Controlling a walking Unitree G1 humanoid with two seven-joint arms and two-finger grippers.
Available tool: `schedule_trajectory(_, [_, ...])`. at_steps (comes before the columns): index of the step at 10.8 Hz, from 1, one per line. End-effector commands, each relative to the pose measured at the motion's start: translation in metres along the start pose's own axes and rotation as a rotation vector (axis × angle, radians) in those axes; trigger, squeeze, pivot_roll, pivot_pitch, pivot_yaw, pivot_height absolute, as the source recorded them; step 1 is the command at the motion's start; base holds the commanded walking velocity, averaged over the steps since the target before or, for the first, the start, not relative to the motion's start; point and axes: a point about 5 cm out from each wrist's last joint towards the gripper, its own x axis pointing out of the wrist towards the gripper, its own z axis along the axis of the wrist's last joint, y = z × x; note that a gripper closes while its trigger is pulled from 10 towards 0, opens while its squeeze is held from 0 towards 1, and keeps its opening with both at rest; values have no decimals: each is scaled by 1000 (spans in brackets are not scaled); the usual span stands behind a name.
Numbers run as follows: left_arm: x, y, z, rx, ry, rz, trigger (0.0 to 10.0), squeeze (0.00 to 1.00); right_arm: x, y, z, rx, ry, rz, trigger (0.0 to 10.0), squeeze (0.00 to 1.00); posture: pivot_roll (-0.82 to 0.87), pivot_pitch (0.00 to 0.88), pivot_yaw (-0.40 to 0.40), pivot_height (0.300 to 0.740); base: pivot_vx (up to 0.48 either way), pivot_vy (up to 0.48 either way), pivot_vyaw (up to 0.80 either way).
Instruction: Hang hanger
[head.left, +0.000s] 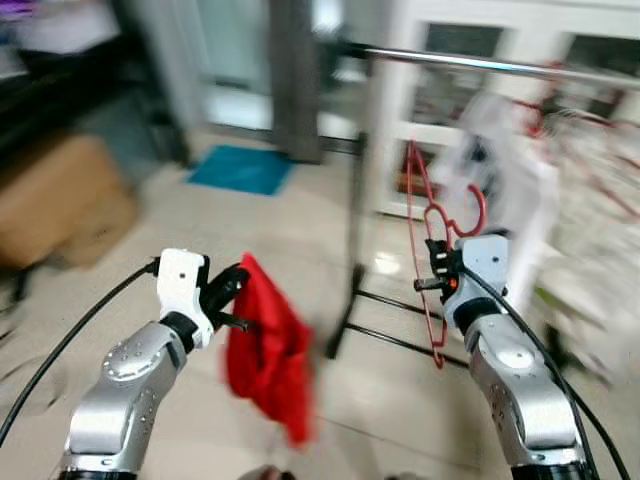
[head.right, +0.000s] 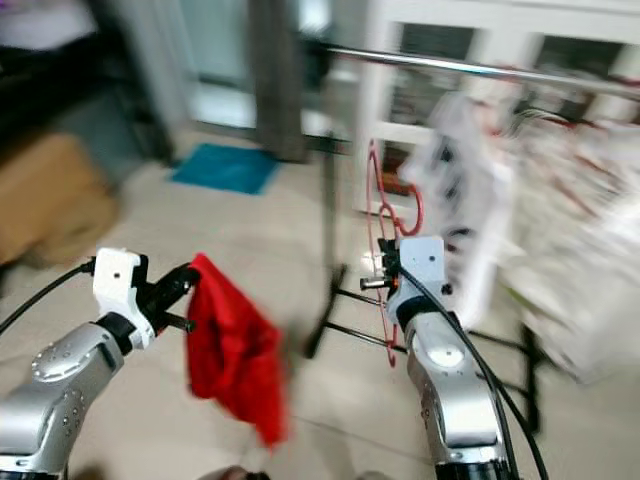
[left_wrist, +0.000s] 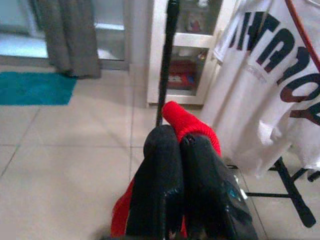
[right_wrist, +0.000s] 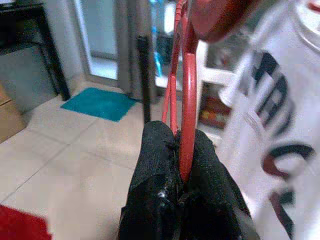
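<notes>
While the head views are smeared with motion blur, both arms are raised before the rack (head.left: 352, 260): the right gripper (right_wrist: 180, 150) has its jaws closed on the red hanger (head.left: 428, 250), held on its side below the rail (head.left: 480, 62) and near its left end post, not yet hooked. The left gripper (left_wrist: 180, 145) is clamped on a red cloth (head.left: 268, 350) that dangles over the floor (head.left: 150, 230). Likely trouble: with the hook still under the rail, a lift that is short or skewed could knock the hook against the bar or snag the white shirt (left_wrist: 270, 85) beside it; the thin wire could also twist in the pinch. The shirt's dark lettering appears inverted and cannot be read.
</notes>
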Motion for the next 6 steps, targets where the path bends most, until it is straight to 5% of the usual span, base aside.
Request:
schedule_trajectory(1, [-1, 1, 7, 20, -19, 29, 10000, 0, -2, 0, 2, 36, 22, 20, 10000, 0, -15, 21, 76, 740, 0, 0, -800])
schedule_trajectory(3, [4, 1, 7, 85, -16, 95, 10000, 0, 1, -9, 6, 137, -1, -63, 10000, 0, -36, 8, 77, 740, 0, 0, -766])
schedule_trajectory(6, [13, -6, 12, -15, -24, 52, 10000, 0, -3, -17, 6, 98, 11, -121, 10000, 0, -77, 27, 90, 740, 0, 0, -794])
